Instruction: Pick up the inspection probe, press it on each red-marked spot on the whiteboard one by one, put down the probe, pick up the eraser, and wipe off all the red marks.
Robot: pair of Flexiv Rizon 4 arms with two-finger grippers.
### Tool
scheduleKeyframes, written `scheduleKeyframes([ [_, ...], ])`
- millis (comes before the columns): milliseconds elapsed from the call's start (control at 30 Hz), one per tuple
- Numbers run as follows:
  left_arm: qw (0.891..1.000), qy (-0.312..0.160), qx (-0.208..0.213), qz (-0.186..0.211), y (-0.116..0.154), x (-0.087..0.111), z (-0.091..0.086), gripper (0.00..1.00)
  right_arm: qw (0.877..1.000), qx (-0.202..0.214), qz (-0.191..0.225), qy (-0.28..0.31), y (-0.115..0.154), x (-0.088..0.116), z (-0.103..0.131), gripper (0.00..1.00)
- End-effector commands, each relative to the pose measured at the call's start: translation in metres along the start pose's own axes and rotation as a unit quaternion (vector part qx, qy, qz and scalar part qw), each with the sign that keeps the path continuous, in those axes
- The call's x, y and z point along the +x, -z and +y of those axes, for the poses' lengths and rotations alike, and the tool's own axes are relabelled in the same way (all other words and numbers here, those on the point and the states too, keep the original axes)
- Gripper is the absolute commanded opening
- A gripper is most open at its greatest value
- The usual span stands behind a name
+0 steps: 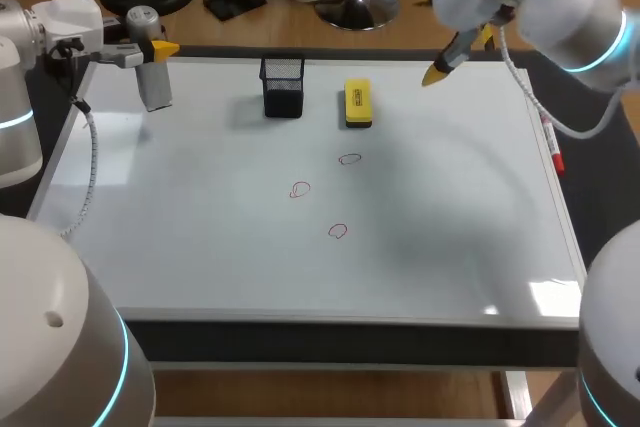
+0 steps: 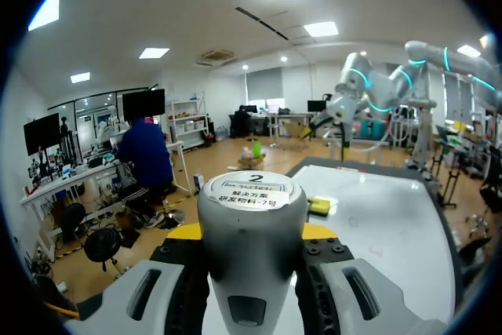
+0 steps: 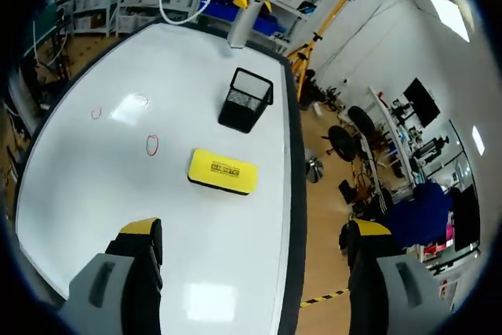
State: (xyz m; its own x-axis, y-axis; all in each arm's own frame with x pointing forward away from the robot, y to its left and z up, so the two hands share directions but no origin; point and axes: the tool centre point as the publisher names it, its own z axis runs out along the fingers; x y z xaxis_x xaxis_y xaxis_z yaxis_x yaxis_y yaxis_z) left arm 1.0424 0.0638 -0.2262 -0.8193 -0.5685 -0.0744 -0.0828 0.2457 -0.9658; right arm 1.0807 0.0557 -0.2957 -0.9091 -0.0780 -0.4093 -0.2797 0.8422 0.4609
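The grey cylindrical probe [image 1: 152, 77] hangs upright above the whiteboard's [image 1: 200, 227] far left corner, with my left gripper [image 1: 150, 50] shut on its upper part. In the left wrist view the probe [image 2: 249, 225] fills the gap between the yellow-tipped fingers [image 2: 182, 231]. Three red marks [image 1: 348, 159] [image 1: 300, 190] [image 1: 337, 231] lie in the board's middle. The yellow eraser [image 1: 357, 104] rests on the board near the far edge. My right gripper [image 1: 455, 55] hovers open and empty above the far right; the eraser [image 3: 223, 172] is to the left of my right gripper [image 3: 251, 233].
A black mesh basket [image 1: 283, 85] stands just left of the eraser, also seen as the basket [image 3: 246, 100] in the right wrist view. A red marker [image 1: 552, 152] lies along the board's right edge.
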Motion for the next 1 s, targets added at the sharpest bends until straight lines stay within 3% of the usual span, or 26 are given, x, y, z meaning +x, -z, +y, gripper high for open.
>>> scheduleKeyframes([
  [33, 1.0, 0.0, 0.0, 0.0, 0.0, 0.0, 0.0, 0.0, 0.937, 0.184, 0.214, 0.204, -0.012, -0.003, 0.004, 1.0],
  [133, 1.0, 0.0, 0.0, 0.0, 0.0, 0.0, 0.0, 0.0, 0.908, 0.214, 0.243, 0.266, -0.017, 0.003, 0.004, 1.0],
  [333, 1.0, 0.0, 0.0, 0.0, 0.0, 0.0, 0.0, 0.0, 0.881, 0.221, 0.27, 0.319, -0.022, 0.011, 0.004, 1.0],
  [367, 1.0, 0.0, 0.0, 0.0, 0.0, 0.0, 0.0, 0.0, 0.888, 0.207, 0.278, 0.301, -0.02, 0.013, 0.004, 1.0],
  [1000, 1.0, 0.0, 0.0, 0.0, 0.0, 0.0, 0.0, 0.0, 0.888, 0.207, 0.278, 0.301, -0.02, 0.013, 0.004, 1.0],
])
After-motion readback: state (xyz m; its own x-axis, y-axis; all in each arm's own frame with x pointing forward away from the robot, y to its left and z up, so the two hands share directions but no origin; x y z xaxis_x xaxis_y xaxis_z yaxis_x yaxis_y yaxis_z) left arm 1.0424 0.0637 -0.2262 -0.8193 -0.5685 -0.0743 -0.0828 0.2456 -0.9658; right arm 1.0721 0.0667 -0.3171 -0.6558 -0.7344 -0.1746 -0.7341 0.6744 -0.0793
